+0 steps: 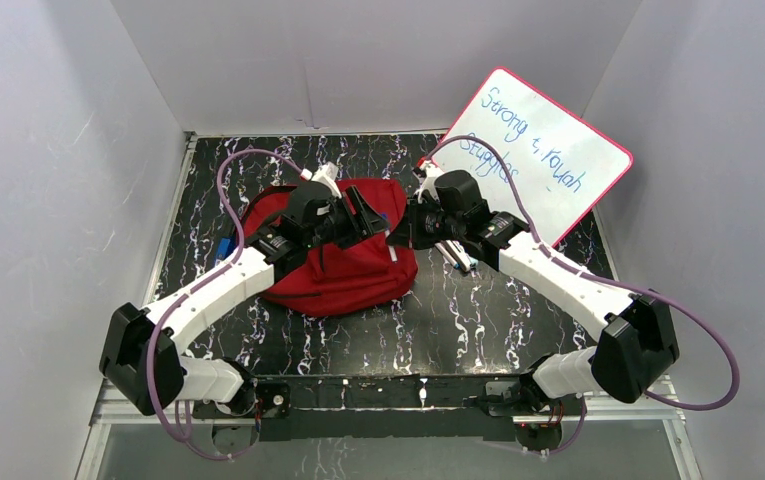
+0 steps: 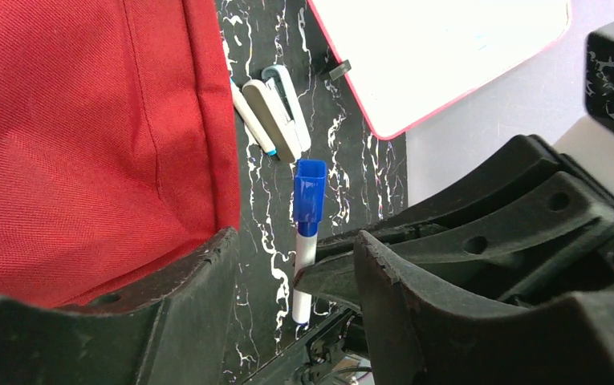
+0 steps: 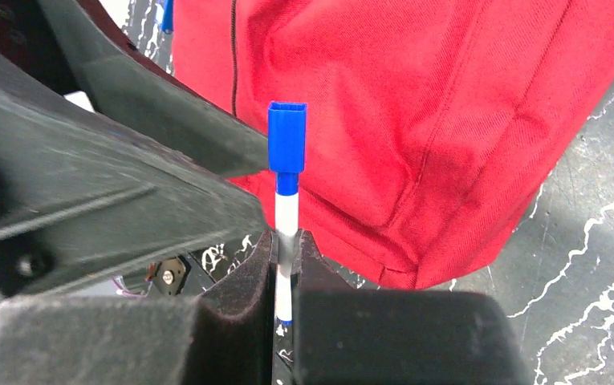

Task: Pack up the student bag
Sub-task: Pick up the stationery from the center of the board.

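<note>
The student bag (image 1: 343,270), a soft red backpack, lies at the middle of the black marbled table; it fills the left of the left wrist view (image 2: 87,144) and the top right of the right wrist view (image 3: 448,120). My right gripper (image 3: 287,241) is shut on a white marker with a blue cap (image 3: 287,144), held upright just beside the bag's right edge. My left gripper (image 2: 295,241) is open, its two fingers standing either side of that marker (image 2: 310,192) without touching it. Both grippers meet over the bag's right side (image 1: 388,228).
A pink-rimmed whiteboard (image 1: 548,150) with blue writing leans at the back right. A grey stapler (image 2: 283,112) and a white pen (image 2: 251,120) lie on the table right of the bag. A small blue object (image 1: 226,247) lies at the bag's left.
</note>
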You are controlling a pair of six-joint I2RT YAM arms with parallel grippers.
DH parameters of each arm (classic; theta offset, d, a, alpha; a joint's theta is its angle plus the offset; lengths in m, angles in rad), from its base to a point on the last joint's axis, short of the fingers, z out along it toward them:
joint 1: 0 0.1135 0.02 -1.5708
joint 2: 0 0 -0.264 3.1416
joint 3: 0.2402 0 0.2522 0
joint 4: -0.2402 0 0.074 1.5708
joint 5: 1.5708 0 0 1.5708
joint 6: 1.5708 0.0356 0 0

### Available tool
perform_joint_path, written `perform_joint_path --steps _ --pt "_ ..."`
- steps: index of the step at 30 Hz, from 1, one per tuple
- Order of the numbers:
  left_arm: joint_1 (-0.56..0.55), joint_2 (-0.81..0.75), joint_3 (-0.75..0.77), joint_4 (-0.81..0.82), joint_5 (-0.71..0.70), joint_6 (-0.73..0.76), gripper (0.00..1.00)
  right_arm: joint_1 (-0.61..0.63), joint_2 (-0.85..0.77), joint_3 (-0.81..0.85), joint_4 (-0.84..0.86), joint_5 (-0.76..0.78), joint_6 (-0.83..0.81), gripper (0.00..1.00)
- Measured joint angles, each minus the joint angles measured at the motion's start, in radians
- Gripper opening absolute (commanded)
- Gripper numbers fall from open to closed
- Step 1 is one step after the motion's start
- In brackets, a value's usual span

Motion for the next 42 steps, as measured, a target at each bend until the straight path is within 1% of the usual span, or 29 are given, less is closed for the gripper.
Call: perform_joint_path --steps 5,10,14,19,26,29,31,33,35,40,42 --pt "-0.018 0.010 0.000 0.005 -0.022 -0.003 0.48 0.000 0.000 0.002 0.033 -0.020 0.026 0.00" --pt "-0.021 0.010 0.000 0.012 -0.039 -0.009 0.40 0.000 0.000 0.002 0.055 -0.024 0.042 0.00" --pt "-0.027 0.010 0.000 0.016 -0.041 -0.012 0.36 0.000 0.000 0.002 0.056 -0.024 0.055 0.00" --pt "-0.031 0.010 0.000 0.027 -0.045 -0.019 0.26 0.000 0.001 0.002 0.063 -0.024 0.071 0.00" --pt "-0.031 0.010 -0.002 0.042 -0.061 -0.023 0.03 0.000 0.020 0.003 0.090 -0.026 0.090 0.00" --pt "-0.031 0.010 -0.004 0.045 -0.067 -0.024 0.01 0.000 0.024 0.003 0.094 -0.028 0.092 0.01" --pt "-0.031 0.010 -0.007 0.049 -0.067 -0.024 0.00 0.000 0.025 0.003 0.093 -0.028 0.092 0.08" --pt "-0.031 0.010 -0.008 0.051 -0.067 -0.025 0.00 0.000 0.025 0.003 0.093 -0.027 0.093 0.23" --pt "-0.031 0.010 -0.010 0.053 -0.067 -0.025 0.00 0.000 0.025 0.003 0.094 -0.027 0.093 0.34" --pt "-0.033 0.010 -0.011 0.055 -0.073 -0.027 0.01 0.001 0.023 0.003 0.074 0.000 0.085 0.55" --pt "-0.035 0.010 -0.010 0.036 -0.087 -0.017 0.00 0.000 0.018 0.003 0.061 0.020 0.078 0.65"
